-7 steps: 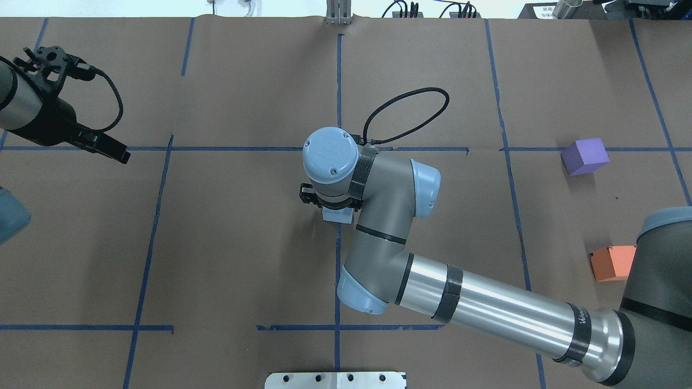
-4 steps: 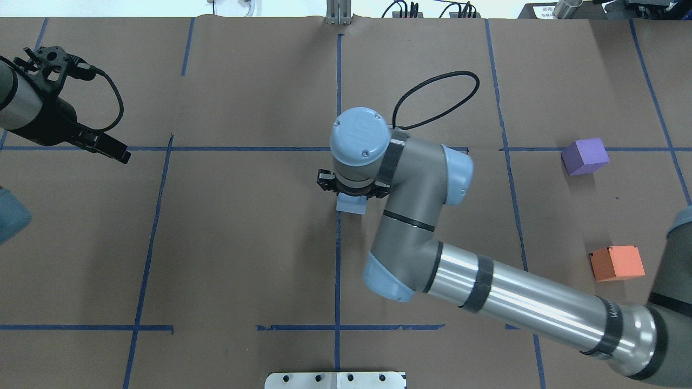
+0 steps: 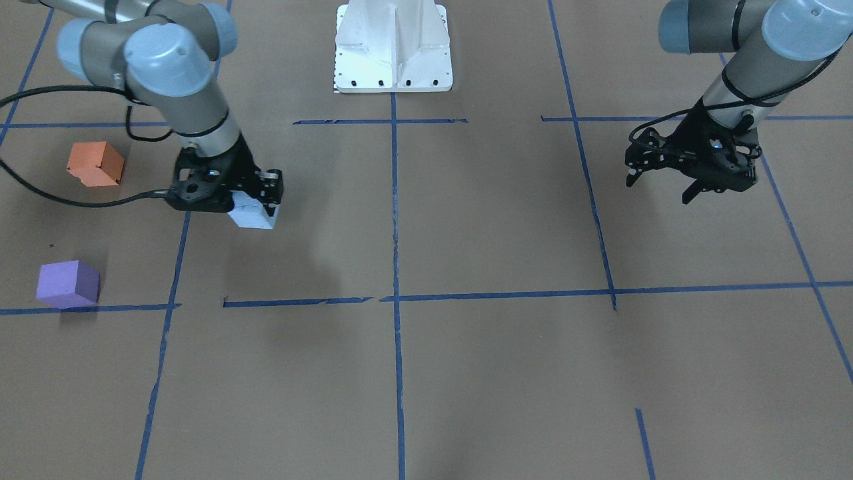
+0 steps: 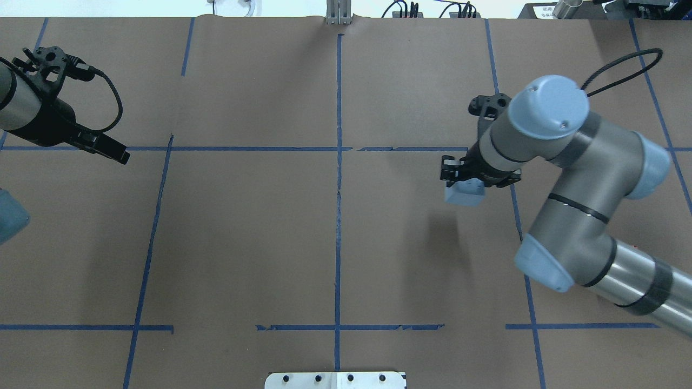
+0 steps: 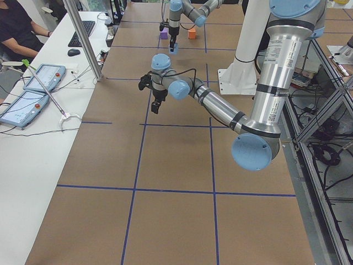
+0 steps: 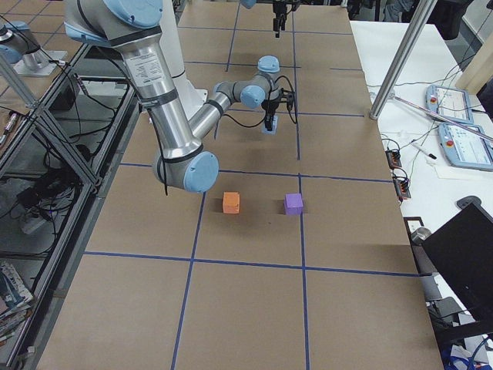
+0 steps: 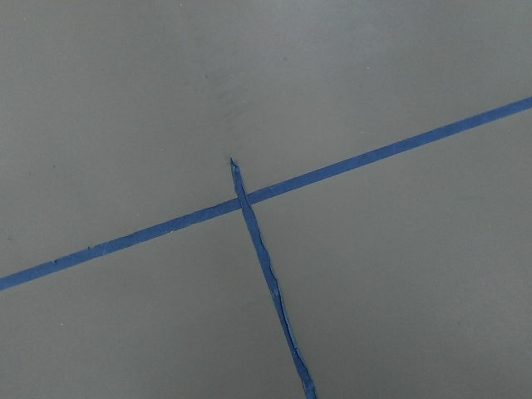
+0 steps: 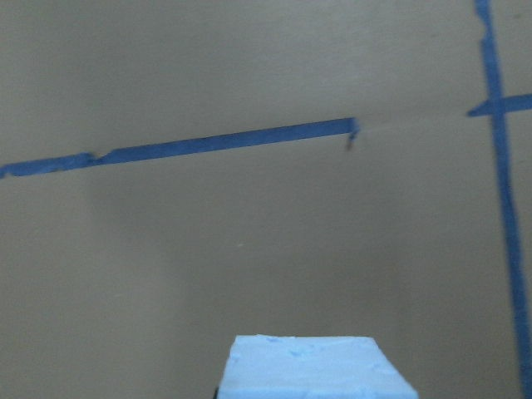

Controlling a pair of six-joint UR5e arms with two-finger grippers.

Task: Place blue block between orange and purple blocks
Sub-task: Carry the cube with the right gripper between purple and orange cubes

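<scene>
With right jaws clamped on blue block point(image 3: 253, 215), aloft over the surface point(image 3: 466, 220), steer to the gap between orange block point(image 3: 95, 163) and purple block point(image 3: 66, 283); lower level and centred; left jaws spread wide.

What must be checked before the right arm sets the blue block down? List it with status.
1. Right gripper shut on blue block: ok.
2. Blue block lifted clear of table: ok.
3. Space between orange block and purple block bare: ok.
4. Blue block above that space: not ok, short of it.
5. Left gripper open, far from the blocks: ok.
</scene>
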